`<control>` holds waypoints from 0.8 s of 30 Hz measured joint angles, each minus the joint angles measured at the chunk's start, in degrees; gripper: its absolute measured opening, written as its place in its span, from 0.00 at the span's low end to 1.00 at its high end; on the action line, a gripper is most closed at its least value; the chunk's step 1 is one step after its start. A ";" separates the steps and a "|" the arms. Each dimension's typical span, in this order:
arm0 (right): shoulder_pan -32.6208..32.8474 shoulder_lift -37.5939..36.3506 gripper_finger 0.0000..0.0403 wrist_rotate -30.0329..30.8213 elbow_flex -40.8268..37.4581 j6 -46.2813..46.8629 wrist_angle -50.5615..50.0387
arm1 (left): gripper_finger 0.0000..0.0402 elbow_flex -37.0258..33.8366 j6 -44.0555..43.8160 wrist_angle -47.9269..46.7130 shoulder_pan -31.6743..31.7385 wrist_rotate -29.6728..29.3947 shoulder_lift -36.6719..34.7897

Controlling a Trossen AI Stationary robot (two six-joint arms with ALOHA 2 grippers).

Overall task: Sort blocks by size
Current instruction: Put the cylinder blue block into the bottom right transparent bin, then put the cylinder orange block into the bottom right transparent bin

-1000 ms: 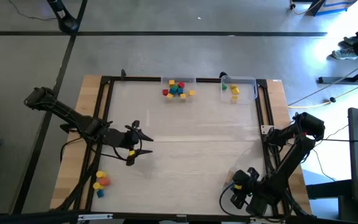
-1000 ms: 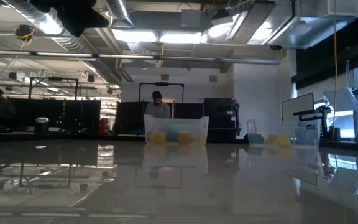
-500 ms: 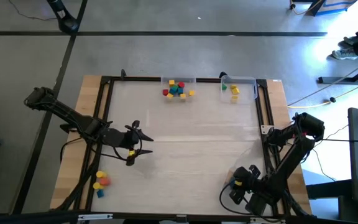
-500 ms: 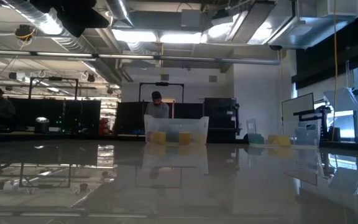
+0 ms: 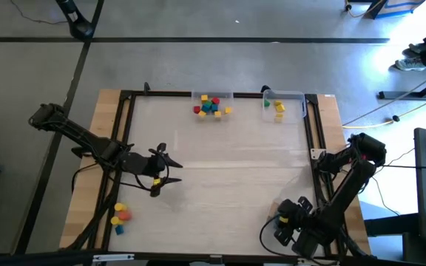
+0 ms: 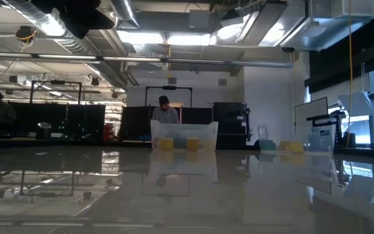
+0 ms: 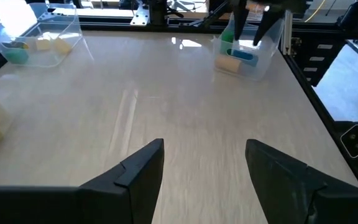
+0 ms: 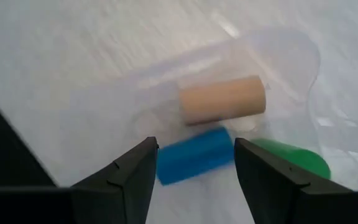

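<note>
Apparently mid-sort: right claw hung, fingers apart and empty, over a clear tray at the counter's near right corner, holding tan, blue and green cylinder blocks (probably grouped by size). Left claw waited mid-left, spread, empty. Remaining blocks sat far-edge and near left. No readable writing.

We see a pale wood-grain table with a glossy, reflective finish. The trays look like clear plastic. The blocks are matt; the tan one looks like bare wood. Gripper fingers are matt black.
</note>
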 joint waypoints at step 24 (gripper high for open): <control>-22.79 2.40 0.53 40.55 8.58 -41.44 2.29 | 0.53 0.57 5.96 -4.52 -1.94 0.03 0.01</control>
